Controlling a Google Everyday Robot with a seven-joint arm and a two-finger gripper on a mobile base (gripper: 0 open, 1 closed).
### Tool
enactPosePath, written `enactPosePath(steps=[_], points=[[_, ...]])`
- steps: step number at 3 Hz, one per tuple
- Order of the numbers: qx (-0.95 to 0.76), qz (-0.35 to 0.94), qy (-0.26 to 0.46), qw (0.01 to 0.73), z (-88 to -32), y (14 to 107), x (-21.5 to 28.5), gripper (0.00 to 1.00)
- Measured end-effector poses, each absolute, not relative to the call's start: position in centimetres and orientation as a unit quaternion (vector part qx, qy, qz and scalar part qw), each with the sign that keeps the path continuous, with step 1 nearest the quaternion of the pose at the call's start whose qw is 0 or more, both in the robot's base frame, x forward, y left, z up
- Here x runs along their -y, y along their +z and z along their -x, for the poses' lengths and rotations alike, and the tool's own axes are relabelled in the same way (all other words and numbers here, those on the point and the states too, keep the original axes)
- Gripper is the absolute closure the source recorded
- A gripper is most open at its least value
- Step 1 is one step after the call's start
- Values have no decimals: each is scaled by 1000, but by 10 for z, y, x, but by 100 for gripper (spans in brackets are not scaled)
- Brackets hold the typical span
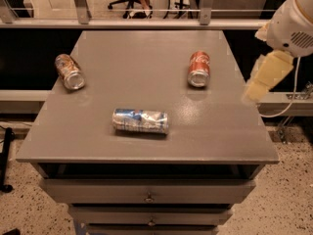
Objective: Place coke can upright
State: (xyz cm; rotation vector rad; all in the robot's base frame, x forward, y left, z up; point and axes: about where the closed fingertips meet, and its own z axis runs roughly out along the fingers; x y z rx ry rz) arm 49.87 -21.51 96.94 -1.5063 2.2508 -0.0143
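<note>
While the coke can [199, 69] is lying on its side toward the right rear of the grey surface [146, 43], with one silver end facing the camera and its length running front to back, you are looking at a task whose real work is not yet begun. Your gripper [259, 82] is hanging just off the right edge of the surface, angled down and inward, well apart from the can and touching nothing. It is released, and nothing is showing in its hold.

It is probably sitting out there because the can is on the side nearest the arm, so a reach inward is crossing only bare surface. The blue-and-silver can [141, 121] is lying crosswise near the front middle, and the mottled brown-orange can [69, 71] is lying at the left edge. Both are well apart from your target, so neither is crowding the approach.

Because the coke can is resting on its round wall, it is likely to roll left or right if nudged. You are probably wanting a grip across its body, then a turn that is bringing a silver end down flat.
</note>
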Motion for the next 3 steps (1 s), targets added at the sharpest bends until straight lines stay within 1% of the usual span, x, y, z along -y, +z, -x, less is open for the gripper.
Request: enactPosePath(steps=[1, 2, 3], points=[[-846, 467, 25, 255, -563, 966, 217, 0], [-878, 389, 59, 272, -620, 961, 213, 0], [-910, 318, 66, 258, -662, 944, 203, 0]])
